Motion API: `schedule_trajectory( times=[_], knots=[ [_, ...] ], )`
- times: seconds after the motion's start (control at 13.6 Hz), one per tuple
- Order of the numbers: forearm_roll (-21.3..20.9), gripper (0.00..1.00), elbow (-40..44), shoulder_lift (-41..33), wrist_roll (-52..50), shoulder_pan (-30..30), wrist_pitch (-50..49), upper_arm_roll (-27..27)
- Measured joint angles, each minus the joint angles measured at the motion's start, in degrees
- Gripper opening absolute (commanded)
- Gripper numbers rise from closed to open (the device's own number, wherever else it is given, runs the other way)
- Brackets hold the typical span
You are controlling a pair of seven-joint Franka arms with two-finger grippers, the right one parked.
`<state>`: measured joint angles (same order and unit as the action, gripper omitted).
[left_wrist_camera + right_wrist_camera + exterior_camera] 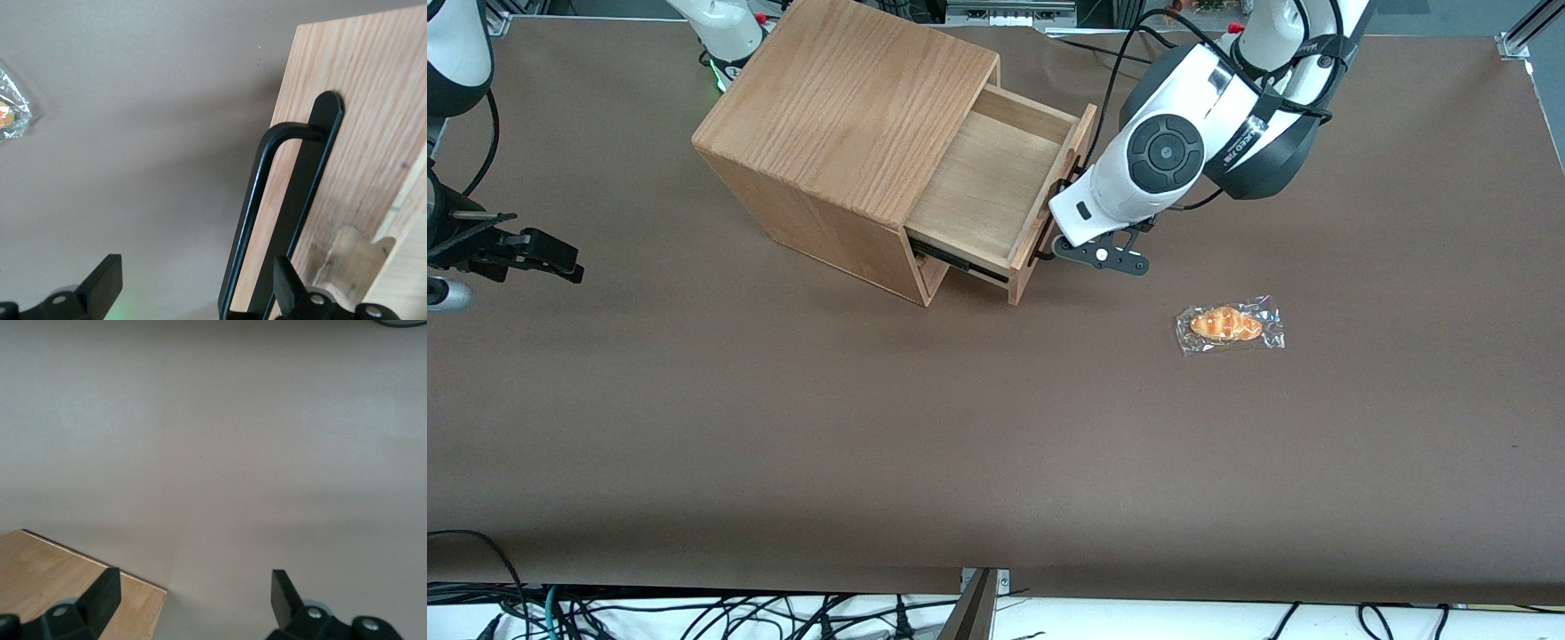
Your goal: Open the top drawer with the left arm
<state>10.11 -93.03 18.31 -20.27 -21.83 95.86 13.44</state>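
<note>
- The top drawer (pixel 996 182) stands pulled well out of the oak casing (pixel 845 133), its pale floor bare and a black side rail showing beneath
- The casing sits near the table's edge farthest from the front camera; the drawer's front faces toward 4 o'clock across the table in the front view
- The long black bar handle (pixel 267 207) runs along the drawer's oak front panel (pixel 360 133)
- The left arm (pixel 1192 133) reaches down to the drawer front, its round black cap turned to the front camera
- The gripper (pixel 193 293) is right at the handle, its fingers spread wide and clasping nothing; 1 finger (pixel 290 287) lies against the bar's backplate, the other (pixel 100 283) over bare table
- A wrapped bread roll (pixel 1229 324) lies on the brown table (pixel 783 427), at about 4 o'clock from the gripper and nearer the front camera, apart from the drawer
</note>
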Motion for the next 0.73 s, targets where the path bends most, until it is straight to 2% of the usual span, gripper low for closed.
schedule_trajectory(
  times=[0.15, 0.59, 0.73],
  knots=[
    [0.00, 1.00, 0.00, -0.62, 0.00, 1.27, -0.55, -0.10],
    [-0.05, 1.00, 1.23, -2.24, 0.18, 10.08, -3.58, -0.63],
    [-1.15, 1.00, 2.75, -2.30, 0.21, 12.30, -5.38, -0.71]
  ],
)
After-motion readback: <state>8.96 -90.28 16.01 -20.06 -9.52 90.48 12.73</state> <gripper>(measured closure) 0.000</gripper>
